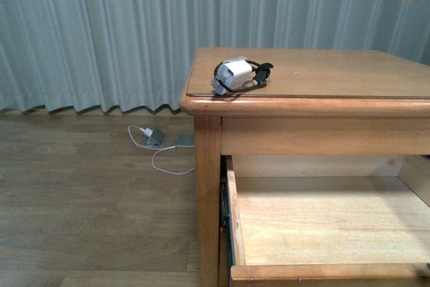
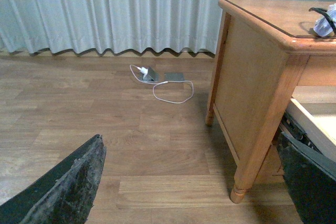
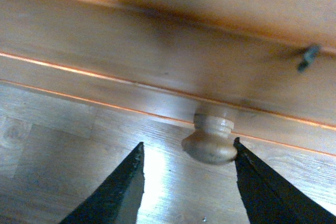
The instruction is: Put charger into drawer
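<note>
Sitting on the wooden counter (image 1: 349,75), near its front left corner, the charger (image 1: 236,75) is above the drawer (image 1: 234,213), which stands pulled out below and shows a bare pale inside. I judge the charger to be light: a small hard white cube with a black cable (image 1: 263,70) coiled loosely around it. The cube is stiff and probably a little smooth, while the loops are soft and can slide or open if only they are pinched. So the better hold, I think, is across the white body, with the cable caught under the fingers, not on one loop alone. It does not look fragile

The front view shows the whole charger and the open drawer, but no arm. The left wrist view shows only an edge of the charger at the counter's corner, and the left claw (image 2: 191,145) with its fingers wide apart and nothing between them. The right wrist view alone shows the round knob (image 3: 211,141) of the drawer, between the parted fingers of the right claw (image 3: 188,144), just beside one finger; whether it touches I cannot tell, but it is not clamped
</note>
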You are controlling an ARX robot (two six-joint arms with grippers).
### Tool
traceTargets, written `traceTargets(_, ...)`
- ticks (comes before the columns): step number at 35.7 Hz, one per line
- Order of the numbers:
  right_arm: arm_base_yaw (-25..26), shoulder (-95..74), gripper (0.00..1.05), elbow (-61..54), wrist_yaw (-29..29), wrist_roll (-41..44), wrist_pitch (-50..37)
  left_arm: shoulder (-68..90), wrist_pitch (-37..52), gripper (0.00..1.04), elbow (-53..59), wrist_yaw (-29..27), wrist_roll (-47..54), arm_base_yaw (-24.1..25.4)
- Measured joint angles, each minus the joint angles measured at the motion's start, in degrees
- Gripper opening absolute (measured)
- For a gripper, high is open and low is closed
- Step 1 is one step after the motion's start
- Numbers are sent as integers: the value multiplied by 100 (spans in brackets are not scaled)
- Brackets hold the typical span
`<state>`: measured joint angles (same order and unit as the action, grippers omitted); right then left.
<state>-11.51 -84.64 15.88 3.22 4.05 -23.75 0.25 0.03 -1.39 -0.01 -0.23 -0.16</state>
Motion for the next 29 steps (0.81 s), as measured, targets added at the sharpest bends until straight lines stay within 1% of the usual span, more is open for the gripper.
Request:
traceTargets(3, 9, 459, 67, -44, 81, -46, 334, 0, 0, 98, 0, 0, 0, 0)
traceTargets(8, 162, 1917, 96, -70, 341, -188, 1403, 0, 0, 98, 0, 0, 0, 0)
traceTargets(9, 221, 2184, 98, -70, 402, -208, 1602, 0, 0, 98, 0, 0, 0, 0)
traceTargets(11, 367, 2697, 95, -52, 544, -234, 1989, 0, 0, 98, 0, 0, 0, 0)
traceTargets(13, 496, 3064, 96, -7, 599, -229, 2232, 0, 0, 98, 0, 0, 0, 0)
traceTargets(17, 758, 3617, 96, 177, 704, -192, 2420, 0, 0, 98, 0, 0, 0, 0)
traceTargets(21, 964, 3779, 96, 431, 752, -192, 2374, 0, 0, 98, 0, 0, 0, 0)
traceTargets(29, 1180, 3880, 96, 658, 616, -116, 1996, 0, 0, 98, 0, 0, 0, 2)
